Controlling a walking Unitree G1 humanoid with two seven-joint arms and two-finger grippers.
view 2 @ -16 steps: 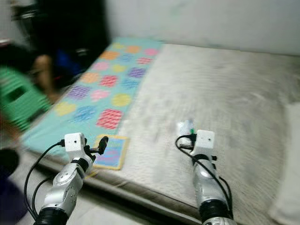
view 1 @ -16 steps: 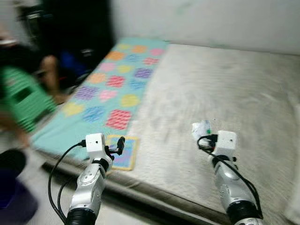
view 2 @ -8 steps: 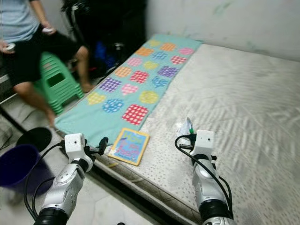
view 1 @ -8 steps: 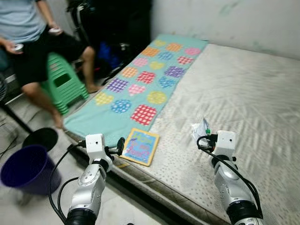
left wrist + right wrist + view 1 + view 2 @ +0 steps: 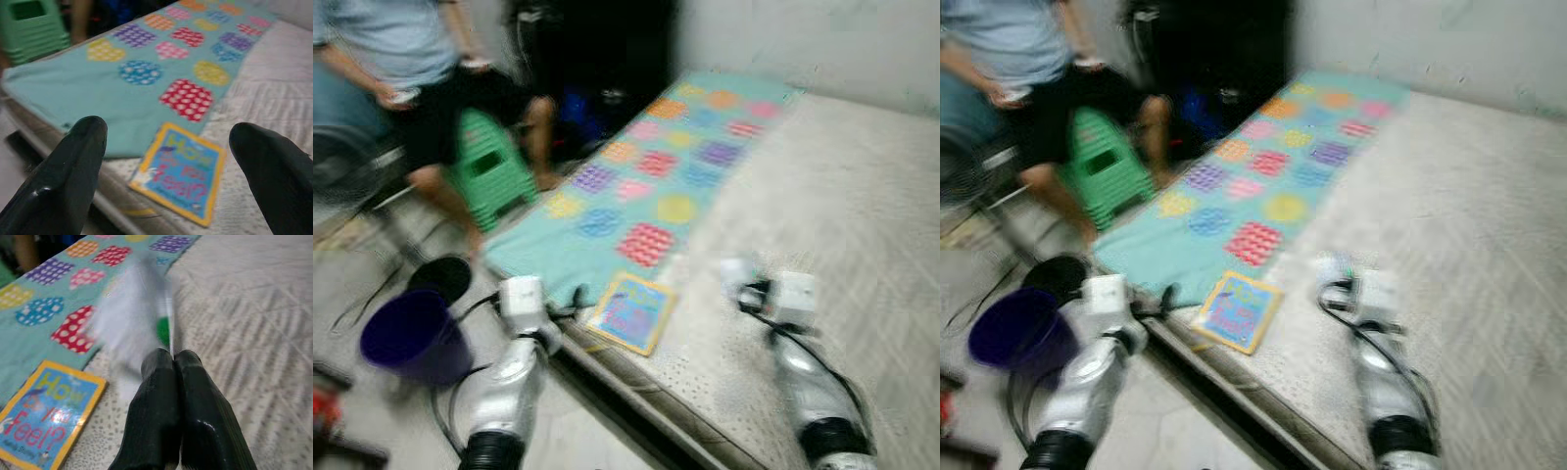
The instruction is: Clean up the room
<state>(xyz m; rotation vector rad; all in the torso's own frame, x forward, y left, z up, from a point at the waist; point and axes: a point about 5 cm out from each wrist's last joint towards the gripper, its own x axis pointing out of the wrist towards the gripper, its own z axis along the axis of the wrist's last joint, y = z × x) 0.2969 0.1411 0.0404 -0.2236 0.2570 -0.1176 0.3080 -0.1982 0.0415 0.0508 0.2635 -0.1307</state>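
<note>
**A:** Bedroom scene, grey bare mattress [image 5: 822,196] with a teal blanket [image 5: 636,196] covered in coloured dotted hearts along its left side. What are the grippers doing?

**B:** Right gripper [image 5: 172,360] has its fingers pressed together on a crumpled white wrapper [image 5: 134,318] with a green bit, held up over the mattress near the front edge. Left gripper [image 5: 168,147] is spread wide, holding nothing, hovering at the near left edge of the bed.

**A:** Anything readable?

**B:** Yeah, a picture book [image 5: 182,171] with a yellow border lies flat on the mattress just beside the blanket's near end, between the two grippers. Cover reads "How Do You Feel?"

**A:** And further out?

**B:** Purple bucket [image 5: 411,338] on the floor to the left, a green plastic stool [image 5: 494,171] beyond it, and a person [image 5: 411,88] in dark shorts by the stool.
</note>
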